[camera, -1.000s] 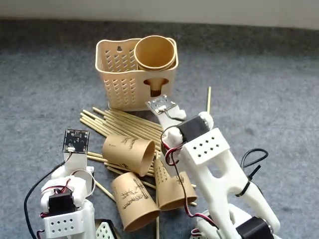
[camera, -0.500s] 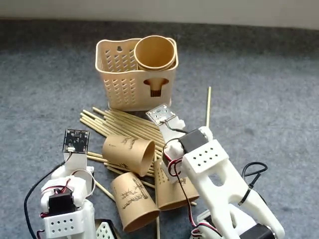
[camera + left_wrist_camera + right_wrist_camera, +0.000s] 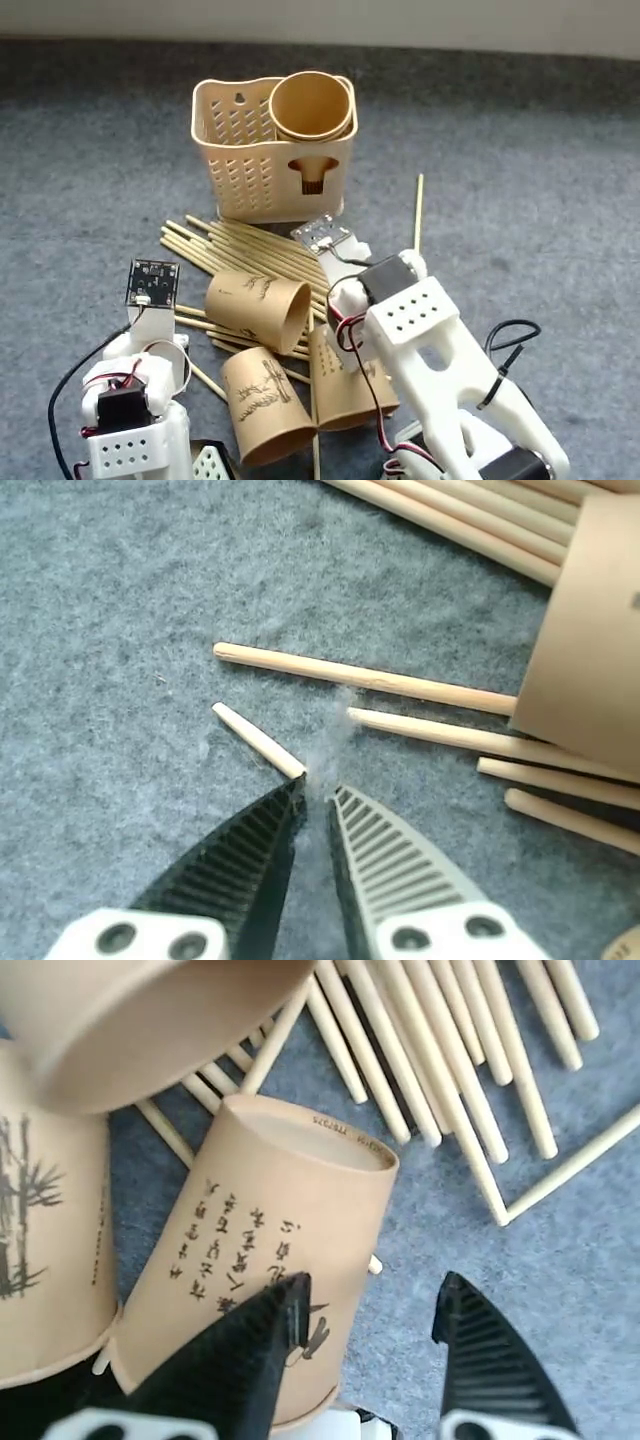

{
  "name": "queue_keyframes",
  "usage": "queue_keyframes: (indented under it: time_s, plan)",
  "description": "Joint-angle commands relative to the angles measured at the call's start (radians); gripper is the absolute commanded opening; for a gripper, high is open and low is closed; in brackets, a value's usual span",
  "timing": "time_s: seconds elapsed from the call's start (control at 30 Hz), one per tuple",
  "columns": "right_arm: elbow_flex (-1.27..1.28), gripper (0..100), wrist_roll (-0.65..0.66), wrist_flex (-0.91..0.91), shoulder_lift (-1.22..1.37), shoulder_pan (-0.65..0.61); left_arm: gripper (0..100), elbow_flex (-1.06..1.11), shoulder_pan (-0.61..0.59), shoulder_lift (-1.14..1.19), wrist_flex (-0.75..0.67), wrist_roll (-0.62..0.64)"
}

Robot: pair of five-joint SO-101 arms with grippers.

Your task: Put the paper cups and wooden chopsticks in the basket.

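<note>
Hovering over a tipped paper cup (image 3: pixel 270 1230), your right jaws gape; your left jaws sit nearly closed, empty, by a chopstick (image 3: pixel 258 739).

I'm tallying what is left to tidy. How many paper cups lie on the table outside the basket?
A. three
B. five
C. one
A: three paper cups lie on their sides among the chopsticks. They are the upper cup, the front cup and a third cup beside it. A stack of further cups stands inside the basket.
</note>
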Motion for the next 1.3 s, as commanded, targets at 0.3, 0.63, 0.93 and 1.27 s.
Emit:
queue_keyframes:
  time_s: [0.3, 0.63, 0.93, 1.27]
  plan:
    - [-0.082, 20.8, 0.114, 0.010, -0.087, 0.211, 5, 0.019, -0.007, -0.004, 0.005, -0.002]
    - [-0.074, 20.8, 0.110, -0.163, -0.085, 0.291, 5, 0.019, -0.007, -0.004, 0.005, -0.002]
    - [-0.036, 20.8, 0.091, -0.292, -0.036, 0.338, 5, 0.019, -0.007, -0.004, 0.005, -0.002]
    - [-0.088, 20.8, 0.034, -0.332, 0.136, 0.383, 5, 0.019, -0.007, -0.004, 0.005, -0.002]
